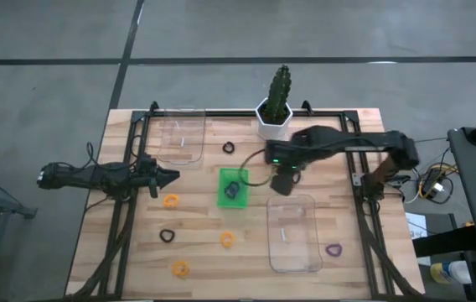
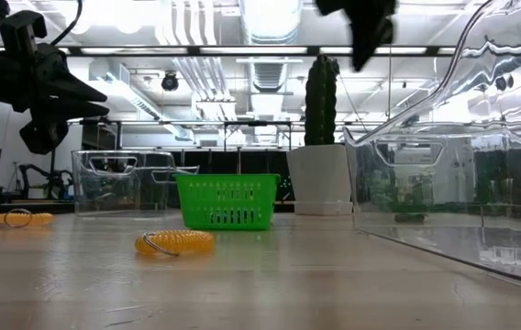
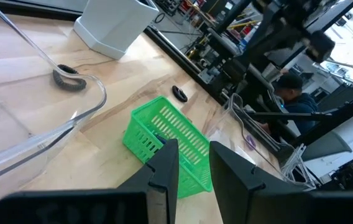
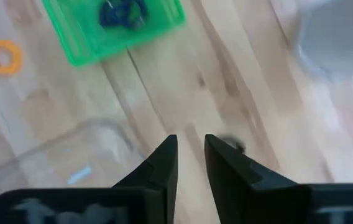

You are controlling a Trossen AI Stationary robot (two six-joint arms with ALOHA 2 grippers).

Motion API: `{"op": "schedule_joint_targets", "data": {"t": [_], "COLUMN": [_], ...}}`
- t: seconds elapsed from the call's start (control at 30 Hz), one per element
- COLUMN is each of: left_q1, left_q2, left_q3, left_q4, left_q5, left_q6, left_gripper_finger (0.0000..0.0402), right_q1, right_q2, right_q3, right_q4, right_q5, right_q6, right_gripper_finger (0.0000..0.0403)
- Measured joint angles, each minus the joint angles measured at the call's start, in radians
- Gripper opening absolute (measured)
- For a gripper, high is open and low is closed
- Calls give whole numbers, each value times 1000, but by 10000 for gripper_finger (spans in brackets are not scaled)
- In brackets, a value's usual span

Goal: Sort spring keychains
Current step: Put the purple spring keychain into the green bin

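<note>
The spring keychains lie scattered on the wooden table: orange ones (image 1: 171, 200) (image 1: 227, 239) (image 1: 179, 268), black ones (image 1: 229, 148) (image 1: 167, 236) and a purple one (image 1: 333, 250). The green tray (image 1: 234, 186) stands mid-table with dark bluish coils (image 4: 122, 12) inside. My left gripper (image 1: 173, 176) hovers above the table left of the tray, pointing at it, part open and empty (image 3: 193, 163). My right gripper (image 1: 281, 183) hangs just right of the tray, above the table, part open and empty (image 4: 191, 149). A small dark thing (image 4: 233, 145) shows beside its fingertip; it is a black spring keychain.
Two clear plastic bins stand on the table, one at the far left (image 1: 179, 134) and one at the near right (image 1: 295, 233). A cactus in a white pot (image 1: 276, 109) stands at the far edge. A person (image 3: 294, 93) sits beyond the table's right side.
</note>
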Motion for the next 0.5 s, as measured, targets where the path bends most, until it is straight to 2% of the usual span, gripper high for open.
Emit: {"op": "schedule_joint_targets", "data": {"t": [0.23, 0.5], "left_q1": [0, -1], "left_q2": [3, 3], "left_q3": [0, 0], "left_q4": [-1, -1], "left_q5": [0, -1], "left_q6": [-1, -1], "left_gripper_finger": [83, 83], "right_q1": [112, 350], "right_q2": [-246, -482], "right_q3": [-211, -481], "right_q4": [-49, -47], "right_q5": [-3, -72], "right_q6": [281, 660], "right_gripper_finger": [94, 102]}}
